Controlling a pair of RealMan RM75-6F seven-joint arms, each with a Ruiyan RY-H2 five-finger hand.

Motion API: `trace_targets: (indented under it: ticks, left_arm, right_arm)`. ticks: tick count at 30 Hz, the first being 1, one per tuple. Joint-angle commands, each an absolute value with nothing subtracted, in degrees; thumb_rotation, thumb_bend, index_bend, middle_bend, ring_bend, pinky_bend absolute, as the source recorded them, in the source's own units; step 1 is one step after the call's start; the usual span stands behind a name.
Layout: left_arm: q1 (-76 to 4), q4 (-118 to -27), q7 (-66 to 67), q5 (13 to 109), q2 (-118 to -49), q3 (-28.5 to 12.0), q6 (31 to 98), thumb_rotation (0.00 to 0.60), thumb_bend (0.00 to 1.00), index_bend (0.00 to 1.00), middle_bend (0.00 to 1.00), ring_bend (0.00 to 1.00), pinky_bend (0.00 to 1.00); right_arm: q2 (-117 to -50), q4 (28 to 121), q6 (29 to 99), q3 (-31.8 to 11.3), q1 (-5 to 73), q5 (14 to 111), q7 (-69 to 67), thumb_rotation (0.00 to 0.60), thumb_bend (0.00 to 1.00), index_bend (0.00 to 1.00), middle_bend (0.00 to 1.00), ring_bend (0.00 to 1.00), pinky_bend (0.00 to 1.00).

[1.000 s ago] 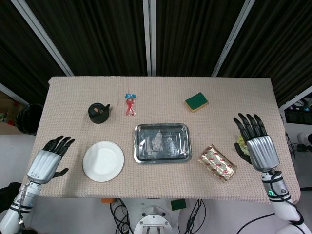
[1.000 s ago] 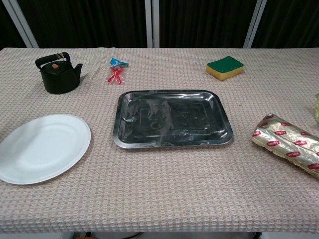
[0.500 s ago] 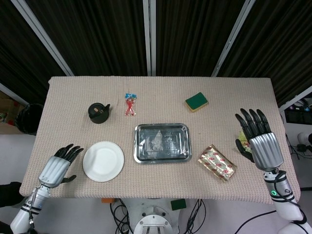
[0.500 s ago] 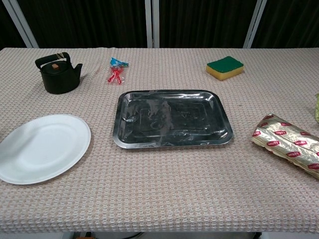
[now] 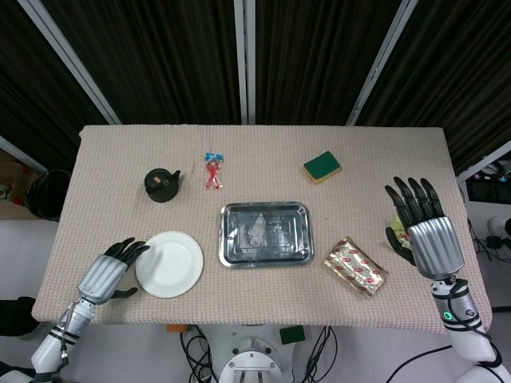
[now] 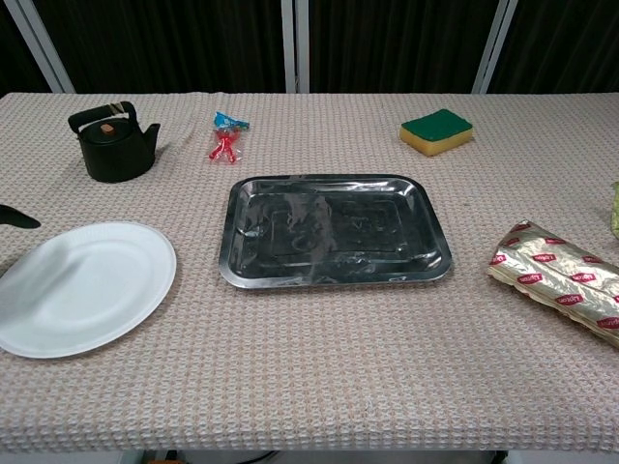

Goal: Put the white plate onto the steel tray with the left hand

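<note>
The white plate lies flat on the woven cloth, left of the steel tray, which has nothing on it. My left hand hovers at the plate's left rim with fingers spread and holds nothing; in the chest view only a dark fingertip shows at the left edge. My right hand is raised, fingers apart, near the table's right edge, far from the plate.
A black kettle stands behind the plate. A red and blue candy packet and a green sponge lie further back. A gold and red snack bag lies right of the tray.
My left hand has moved rightward, from near the table's left edge up to the plate's left rim. The right hand shifted slightly. The plate and tray have not moved.
</note>
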State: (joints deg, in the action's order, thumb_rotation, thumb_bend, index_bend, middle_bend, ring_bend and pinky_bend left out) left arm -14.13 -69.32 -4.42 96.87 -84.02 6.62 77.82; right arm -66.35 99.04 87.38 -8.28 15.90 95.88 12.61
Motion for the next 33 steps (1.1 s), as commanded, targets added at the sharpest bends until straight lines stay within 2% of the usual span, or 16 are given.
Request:
trace_targets:
  ticks: [1,9,22,28,33]
  left_arm:
    - [-14.51,-68.15,-6.18,97.48,-85.20,6.85,77.70,0.600,0.00,0.17,0.16,0.08,0.20]
    - [-15.75,-61.47,-9.18,99.92,-89.95,5.47,81.42,0.600,0.01,0.21,0.20,0.08,0.20]
    - [-17.73,-51.87,-8.51,101.56,-95.66,5.78,81.86,0.600,0.12,0.25,0.20,0.08,0.19]
    - [-17.92,-46.11,-11.08,102.70,-98.45,5.51,86.09,0.600,0.14,0.34,0.20,0.08,0.19]
    - [-18.42,-41.64,-12.50,102.74,-100.63,5.99,85.78,0.600,0.20,0.38,0.21,0.08,0.19]
  right_arm:
    - [-66.33,99.07,87.29,-8.24,15.91,95.84,12.47,0.600,0.36,0.00,0.00,0.00,0.00]
    - [-66.87,98.19,86.70,-7.90,15.97,95.50,11.75,0.600,0.36,0.00,0.00,0.00,0.00]
    - [-67.22,97.67,86.00,-7.84,16.22,95.08,12.09,0.600,0.37,0.00,0.00,0.00,0.00]
    - [-67.48,97.73,85.95,-7.84,16.25,94.99,12.47,0.600,0.37,0.00,0.00,0.00,0.00]
    - [-67.63,97.69,85.91,-7.70,16.26,95.14,12.54,0.600,0.37,0.00,0.00,0.00,0.00]
